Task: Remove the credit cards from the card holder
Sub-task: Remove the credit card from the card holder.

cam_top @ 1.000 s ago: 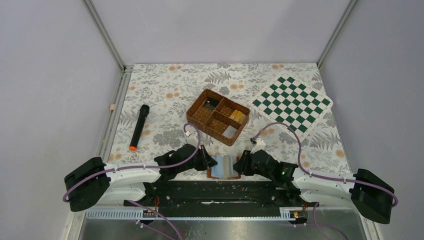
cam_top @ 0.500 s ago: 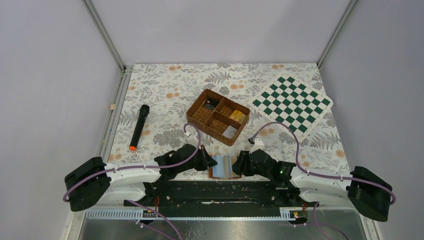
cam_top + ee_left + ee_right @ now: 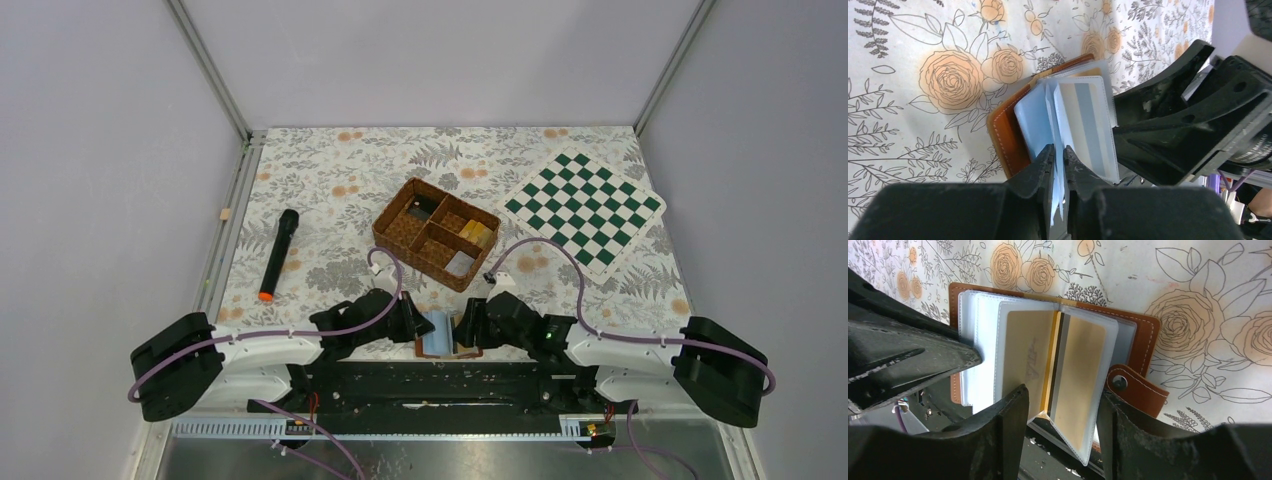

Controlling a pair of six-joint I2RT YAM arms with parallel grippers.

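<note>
**Card holder (image 3: 446, 335) open, 2 credit cards (image 3: 1030, 355) inside**

It lies at the table's (image 3: 330, 170) near edge, between both arms. Left gripper (image 3: 1057, 165) is pinched together on several clear sleeves (image 3: 1054, 115). Right gripper (image 3: 1062, 397) has its jaws apart, straddling both gold cards. Closing on sleeve plus card would drag everything, and the thin pinch could slip.

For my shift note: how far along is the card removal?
Done: the card holder lies open. In hand: the left pincer clamps its sleeves, and the open right pincer straddles the gold credit cards. Left: both visible cards sit in their sleeves, not yet pulled out.
</note>
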